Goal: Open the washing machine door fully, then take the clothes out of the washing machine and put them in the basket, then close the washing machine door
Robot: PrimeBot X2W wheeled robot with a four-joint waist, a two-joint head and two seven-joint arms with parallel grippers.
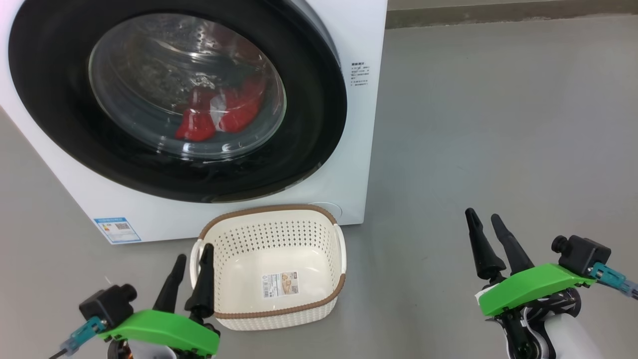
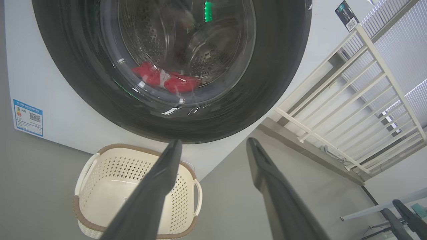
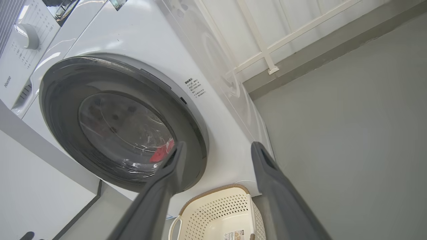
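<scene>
My left gripper (image 1: 194,252) and right gripper (image 1: 482,213) hung spread, empty; the washing machine door (image 1: 309,124) was shut, and I judged swinging it could clip the basket (image 1: 269,208) just below

Bright, sharp; glare on washing machine door (image 1: 185,92).

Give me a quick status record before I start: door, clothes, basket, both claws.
door: shut against the washing machine
clothes: red, inside the machine, seen through the door
basket: upright on the floor in front of the machine, holding nothing but a sticker
left claw: open, empty, low by the basket's left side
right claw: open, empty, above bare floor to the right of the basket
progress: no step done yet
</scene>
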